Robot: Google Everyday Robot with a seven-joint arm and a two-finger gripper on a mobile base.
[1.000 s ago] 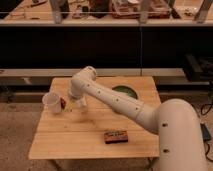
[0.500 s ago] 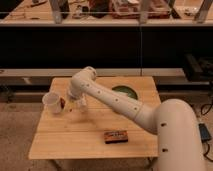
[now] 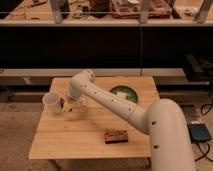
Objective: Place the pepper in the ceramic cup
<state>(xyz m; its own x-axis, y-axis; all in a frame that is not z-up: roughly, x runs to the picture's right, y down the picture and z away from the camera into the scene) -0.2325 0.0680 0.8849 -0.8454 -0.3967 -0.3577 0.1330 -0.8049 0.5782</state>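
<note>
Since the earlier frame we see the gripper (image 3: 70, 106) edge closer to the ceramic cup (image 3: 51, 101); jaws spread wide, nothing held. The pepper (image 3: 62, 103) lies on the table (image 3: 75, 145) between them.

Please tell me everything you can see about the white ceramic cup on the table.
The ceramic cup is plain white, tapered, wider at the rim; no handle shows. It looks like glazed ceramic. It stands mouth up on the wooden table, near the far left corner in the view. A small dark red pepper lies close on its right; whether they touch I cannot tell. The pincer hangs just beyond the pepper, apart from the cup.
</note>
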